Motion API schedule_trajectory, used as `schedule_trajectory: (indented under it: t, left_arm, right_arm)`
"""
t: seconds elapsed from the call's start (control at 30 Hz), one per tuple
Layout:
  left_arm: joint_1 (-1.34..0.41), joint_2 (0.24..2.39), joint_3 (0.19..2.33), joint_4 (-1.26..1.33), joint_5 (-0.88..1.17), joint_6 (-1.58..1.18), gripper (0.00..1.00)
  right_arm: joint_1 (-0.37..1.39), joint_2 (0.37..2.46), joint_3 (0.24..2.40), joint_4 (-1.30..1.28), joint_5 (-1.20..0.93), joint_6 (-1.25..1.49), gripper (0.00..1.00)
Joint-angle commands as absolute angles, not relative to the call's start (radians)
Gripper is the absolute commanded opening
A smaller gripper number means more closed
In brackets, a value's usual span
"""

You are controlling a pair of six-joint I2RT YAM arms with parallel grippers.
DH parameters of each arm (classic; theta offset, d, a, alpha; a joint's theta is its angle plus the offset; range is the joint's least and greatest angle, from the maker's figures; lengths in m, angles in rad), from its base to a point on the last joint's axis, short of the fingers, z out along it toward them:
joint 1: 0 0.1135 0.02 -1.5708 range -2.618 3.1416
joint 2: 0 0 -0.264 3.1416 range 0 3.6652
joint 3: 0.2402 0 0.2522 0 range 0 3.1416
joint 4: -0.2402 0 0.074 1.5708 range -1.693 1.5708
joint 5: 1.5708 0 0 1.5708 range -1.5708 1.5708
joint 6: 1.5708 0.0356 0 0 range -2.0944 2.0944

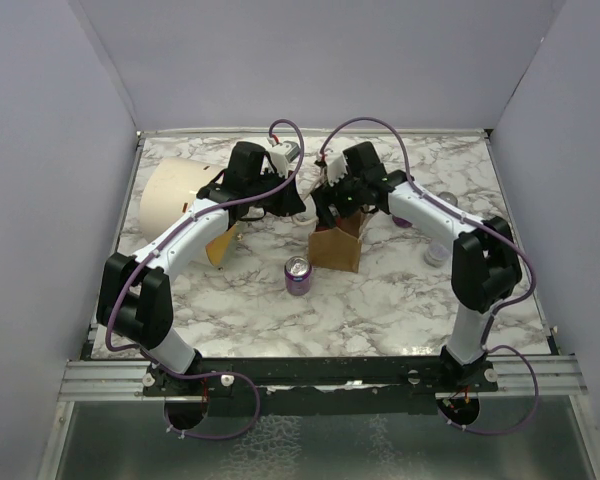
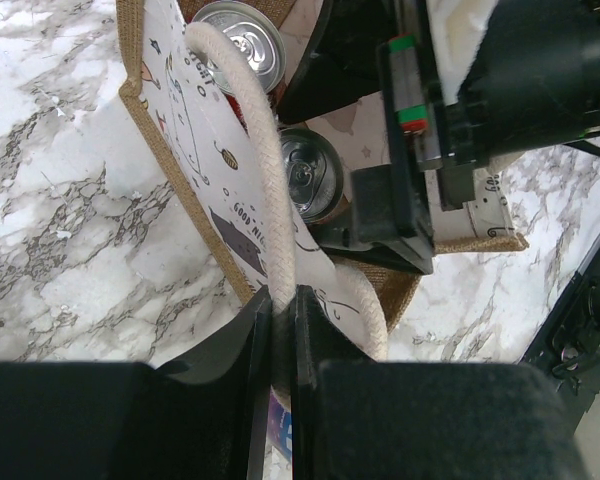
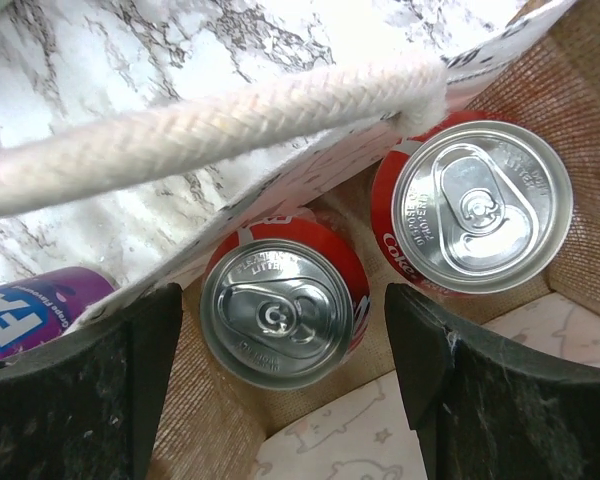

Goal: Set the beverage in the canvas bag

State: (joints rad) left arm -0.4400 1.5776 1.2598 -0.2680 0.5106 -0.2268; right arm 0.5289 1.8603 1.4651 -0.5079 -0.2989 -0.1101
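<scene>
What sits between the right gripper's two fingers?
A red can, upright inside the canvas bag, sits between the open right gripper's fingers, with gaps on both sides; the right wrist view shows it.

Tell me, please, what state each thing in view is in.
canvas bag: upright, mouth open, two red cans inside.
left gripper: shut on the bag's rope handle.
right gripper: open, straddling one red can.
purple can: upright on table, outside bag.
cream cylinder: lying on its side.
</scene>
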Motion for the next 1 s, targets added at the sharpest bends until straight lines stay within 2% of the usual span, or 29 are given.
schedule_trajectory:
  t: [0.0,0.57,0.97]
  left_arm:
    - [-0.444,1.562,1.249,-0.249,0.519,-0.225,0.00]
    - [-0.443,1.548,1.243,-0.248,0.514,-0.219,0.00]
    - [-0.444,1.547,1.248,-0.247,0.522,-0.221,0.00]
  right_arm:
    - [0.535,1.795,1.479,-0.509,-0.291,-0.131,0.82]
    - [0.535,1.607,1.560,-0.557,-0.226,-0.225,0.81]
    - [0.506,1.360,1.466,-0.519,-0.096,-0.316,0.82]
